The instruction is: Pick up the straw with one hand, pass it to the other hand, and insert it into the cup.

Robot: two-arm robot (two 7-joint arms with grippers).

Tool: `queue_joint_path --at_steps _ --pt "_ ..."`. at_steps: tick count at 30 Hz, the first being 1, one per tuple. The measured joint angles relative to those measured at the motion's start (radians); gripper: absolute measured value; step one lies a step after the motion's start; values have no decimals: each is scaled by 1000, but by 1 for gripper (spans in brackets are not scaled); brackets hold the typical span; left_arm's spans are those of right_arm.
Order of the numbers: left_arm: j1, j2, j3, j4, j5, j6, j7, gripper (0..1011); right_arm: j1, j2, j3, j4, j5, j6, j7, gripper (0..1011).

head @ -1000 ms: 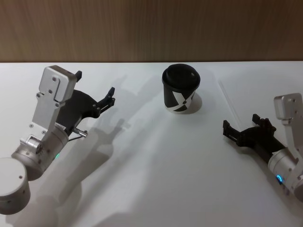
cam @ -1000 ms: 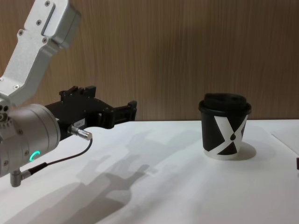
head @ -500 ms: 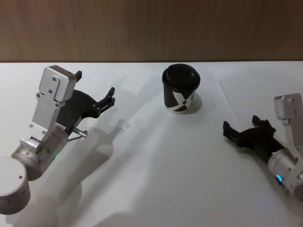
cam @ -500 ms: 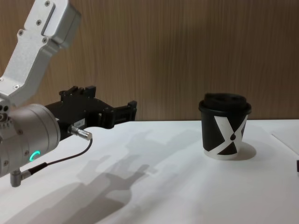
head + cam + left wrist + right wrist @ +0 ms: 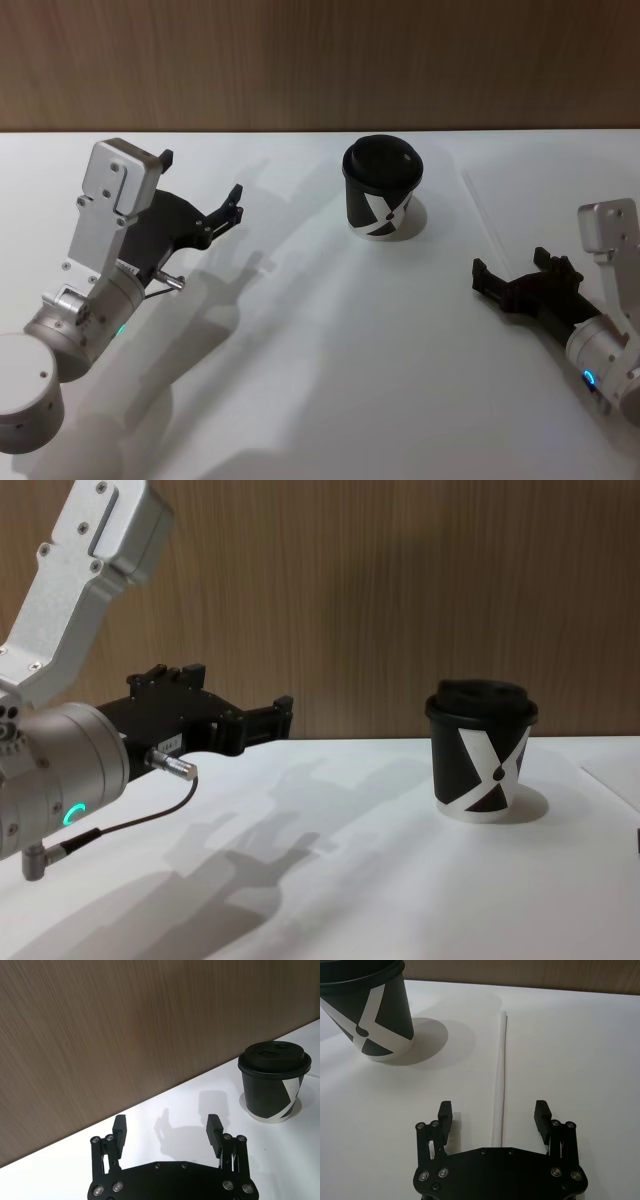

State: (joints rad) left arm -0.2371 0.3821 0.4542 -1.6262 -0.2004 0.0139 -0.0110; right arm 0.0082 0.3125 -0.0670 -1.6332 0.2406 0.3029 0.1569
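Observation:
The straw [image 5: 501,1060] lies flat on the white table, thin and white, to the right of the cup [image 5: 383,187]; in the head view the straw [image 5: 486,212] is faint. The cup [image 5: 367,1010] is black with a domed lid and a white X pattern, and stands upright at the middle back. My right gripper [image 5: 510,263] is open over the straw's near part, and in its wrist view the right gripper [image 5: 493,1108] straddles the straw's line without touching it. My left gripper [image 5: 200,175] hangs open and empty at the left, well away from the cup [image 5: 274,1082].
A wood-panelled wall [image 5: 320,60] runs along the table's far edge. The table [image 5: 330,340] is bare white between the two arms and in front of the cup [image 5: 480,750]. The left arm's grey housing [image 5: 70,590] rises large at the chest view's left.
The right gripper has come down very slightly. The left arm, the cup and the straw have not moved.

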Motion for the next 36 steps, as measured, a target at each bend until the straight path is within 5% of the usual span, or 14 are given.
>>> queue_joint_path --at_steps 12,36 --pt "0 0 0 0 0 0 0 1003 0 1 0 -4 -17 8 0 944" --pt "0 0 0 0 0 0 0 1003 0 3 0 -6 -26 13 3 196"
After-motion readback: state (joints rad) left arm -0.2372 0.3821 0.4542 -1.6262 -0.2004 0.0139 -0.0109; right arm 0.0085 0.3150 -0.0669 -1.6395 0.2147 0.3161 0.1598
